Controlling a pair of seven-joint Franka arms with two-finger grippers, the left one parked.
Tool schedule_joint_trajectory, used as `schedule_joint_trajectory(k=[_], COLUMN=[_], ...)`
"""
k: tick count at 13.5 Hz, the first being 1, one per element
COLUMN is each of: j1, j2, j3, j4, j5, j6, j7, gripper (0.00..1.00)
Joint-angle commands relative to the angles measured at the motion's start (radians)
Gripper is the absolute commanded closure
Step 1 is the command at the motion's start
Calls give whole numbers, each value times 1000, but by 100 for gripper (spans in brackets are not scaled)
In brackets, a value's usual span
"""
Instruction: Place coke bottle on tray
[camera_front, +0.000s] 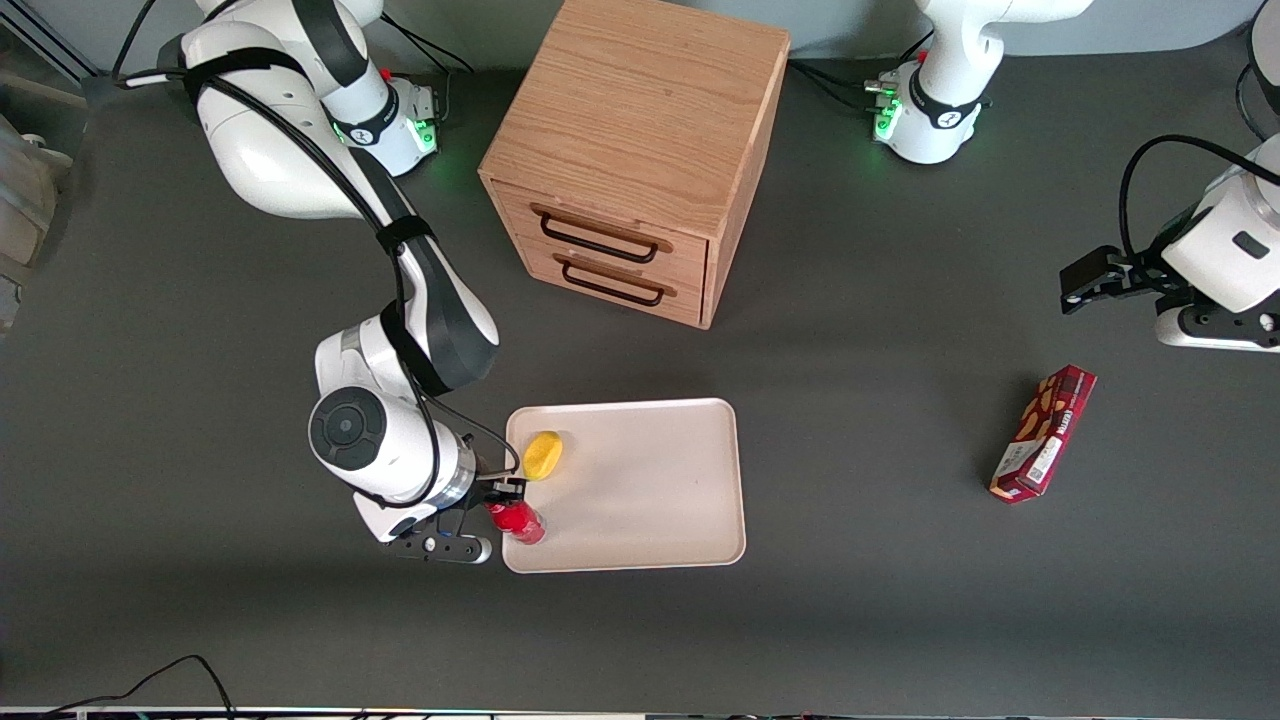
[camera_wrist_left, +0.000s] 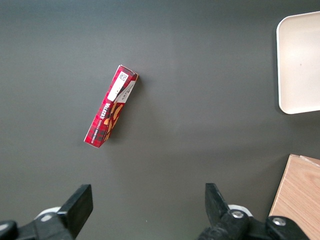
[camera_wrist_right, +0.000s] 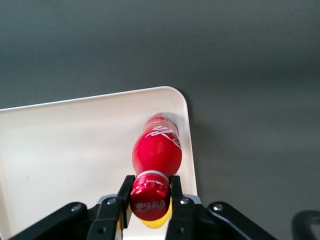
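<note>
Gripper (camera_wrist_right: 149, 200) of your working arm is clamping the cap of the small glossy red coke bottle (camera_wrist_right: 156, 150) over the flat cream-beige rectangular tray (camera_front: 660, 480).
You are holding the bottle upright at the tray's corner nearest the front camera, at the working arm's end, with a small yellow object (camera_front: 543, 455) lying on the tray just beside it. A wooden two-drawer cabinet (camera_front: 640, 150) is standing farther from the camera, and a dark red rectangular snack box (camera_front: 1043, 432) is lying toward the parked arm's end.

Gripper (camera_wrist_right: 150, 200) fingers clamp coke bottle (camera_wrist_right: 156, 150) cap, hiding neck. Yellow object (camera_wrist_right: 156, 220) mostly hidden beneath cap in wrist view. Tray (camera_wrist_right: 60, 150) cut by frame edge. Bottle base contact unclear.
</note>
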Motion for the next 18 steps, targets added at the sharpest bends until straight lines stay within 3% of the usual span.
schedule_joint_trajectory(k=[1,6,10,13,18], j1=[-1,-77,-148,-209,-225], j2=[-27,-246,-409,-614,-923], j3=[-12,-1,-3,-3,-3], j4=[41,23,-25,-229,-555], j5=[15,18,7,4,4], j6=[12,-11,-292,-339,-303], j7=[20,1,-103,-128,-125], gripper=[0,0,0,0,0])
